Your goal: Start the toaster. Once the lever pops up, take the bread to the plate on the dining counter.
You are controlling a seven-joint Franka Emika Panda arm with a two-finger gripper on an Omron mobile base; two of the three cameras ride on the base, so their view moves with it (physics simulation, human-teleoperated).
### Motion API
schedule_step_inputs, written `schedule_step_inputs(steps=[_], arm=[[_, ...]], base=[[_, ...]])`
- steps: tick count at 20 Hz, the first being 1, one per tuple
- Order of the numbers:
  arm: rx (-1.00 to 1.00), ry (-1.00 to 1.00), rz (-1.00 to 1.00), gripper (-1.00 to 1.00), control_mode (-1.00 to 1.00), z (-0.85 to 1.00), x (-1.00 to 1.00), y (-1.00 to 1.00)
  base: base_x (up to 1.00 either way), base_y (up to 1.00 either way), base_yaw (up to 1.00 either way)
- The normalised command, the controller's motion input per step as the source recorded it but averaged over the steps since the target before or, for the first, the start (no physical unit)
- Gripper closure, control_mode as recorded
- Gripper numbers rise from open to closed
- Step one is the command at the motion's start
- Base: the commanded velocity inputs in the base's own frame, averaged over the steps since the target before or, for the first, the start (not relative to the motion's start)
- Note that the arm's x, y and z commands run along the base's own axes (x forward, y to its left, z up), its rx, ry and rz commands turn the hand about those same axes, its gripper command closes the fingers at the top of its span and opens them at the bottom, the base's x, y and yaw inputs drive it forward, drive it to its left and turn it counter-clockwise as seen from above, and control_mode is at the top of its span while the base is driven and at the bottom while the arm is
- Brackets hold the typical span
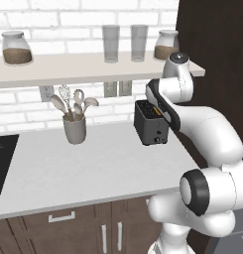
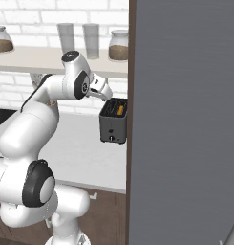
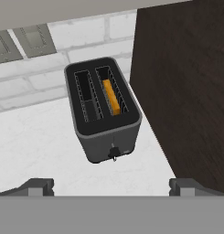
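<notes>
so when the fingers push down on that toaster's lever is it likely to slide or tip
The toaster looks squat and boxy, sitting flat on the white worktop, so tipping seems unlikely. The lever sits low on its narrow front, so a downward press should mostly load the base. The smooth worktop might let it slide if the push angles sideways.

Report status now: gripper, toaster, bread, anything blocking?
Gripper open, empty, above toaster. Bread sits in one slot. Dark cabinet wall close beside toaster.

Toaster [image 3: 104,114] top clear; dark panel [image 3: 186,91] crowds right.
</notes>
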Motion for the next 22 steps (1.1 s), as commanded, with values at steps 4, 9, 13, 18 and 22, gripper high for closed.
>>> schedule_step_inputs(steps=[4, 9, 13, 18, 22], arm=[[0.00, 0.00, 0.00, -1.00, -1.00, 0.00, 0.00, 0.00], [0.00, 0.00, 0.00, -1.00, -1.00, 0.00, 0.00, 0.00], [0.00, 0.00, 0.00, -1.00, -1.00, 0.00, 0.00, 0.00], [0.00, 0.00, 0.00, -1.00, -1.00, 0.00, 0.00, 0.00], [0.00, 0.00, 0.00, -1.00, -1.00, 0.00, 0.00, 0.00]], base=[[0.00, 0.00, 0.00], [0.00, 0.00, 0.00], [0.00, 0.00, 0.00], [0.00, 0.00, 0.00], [0.00, 0.00, 0.00]])
